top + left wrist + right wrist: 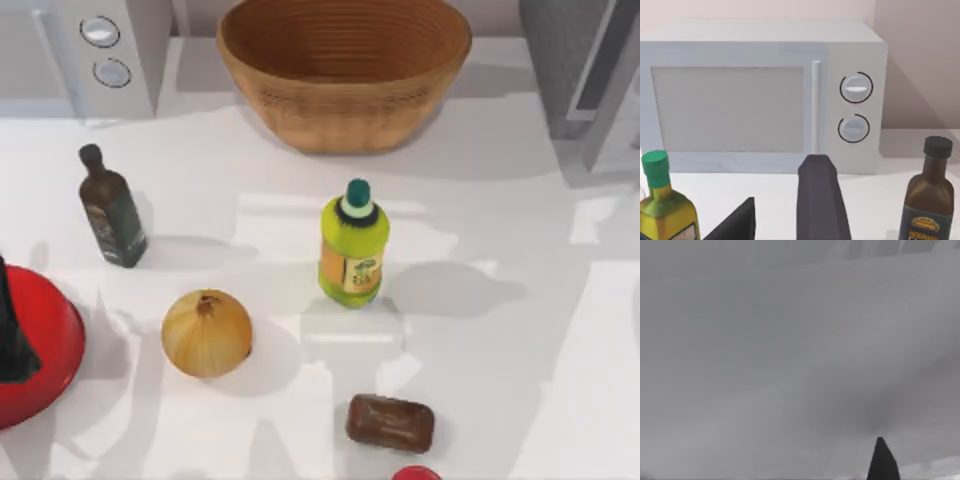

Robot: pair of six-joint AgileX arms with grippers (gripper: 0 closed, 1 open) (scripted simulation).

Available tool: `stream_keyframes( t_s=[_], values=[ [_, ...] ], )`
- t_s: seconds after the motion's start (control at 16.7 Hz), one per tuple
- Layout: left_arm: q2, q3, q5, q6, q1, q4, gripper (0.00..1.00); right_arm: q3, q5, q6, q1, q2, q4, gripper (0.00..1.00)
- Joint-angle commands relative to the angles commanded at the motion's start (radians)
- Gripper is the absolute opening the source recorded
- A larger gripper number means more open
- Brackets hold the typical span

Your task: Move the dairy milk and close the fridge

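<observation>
- Left arm (12, 330) sits at the tabletop's left edge over the red bowl (45, 345). In the left wrist view its jaws (785, 210) stand apart with nothing between them, facing the microwave (760, 95); we judge it parked.
- Left to right on the tabletop (520, 350): dark bottle (112, 210), onion (207, 333), green-capped bottle (353, 250), brown block (390, 423); basket (345, 65) at the back.
- No milk carton can be seen in these views, so we cannot place it.
- Fridge (580, 80) sits at the back right, its light door panel seemingly still ajar.
- The right wrist view shows one finger (882, 460) close to a grey surface, likely the fridge; jaw state: cannot tell.
- For the close: press flat on the door panel, far from the hinge, and push slowly until flush.
</observation>
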Motion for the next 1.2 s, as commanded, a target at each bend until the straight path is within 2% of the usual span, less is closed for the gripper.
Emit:
stream_keyframes(
  t_s=[0.18,0.6,1.2],
  values=[
    [0.0,0.0,0.0,0.0,0.0,0.0,1.0,-0.046,0.099,0.085,0.101,-0.035,0.046,1.0],
    [0.0,0.0,0.0,0.0,0.0,0.0,1.0,-0.041,0.118,0.091,0.1,-0.023,0.048,1.0],
    [0.0,0.0,0.0,0.0,0.0,0.0,1.0,0.357,0.125,0.095,0.102,0.293,-0.032,1.0]
  ],
)
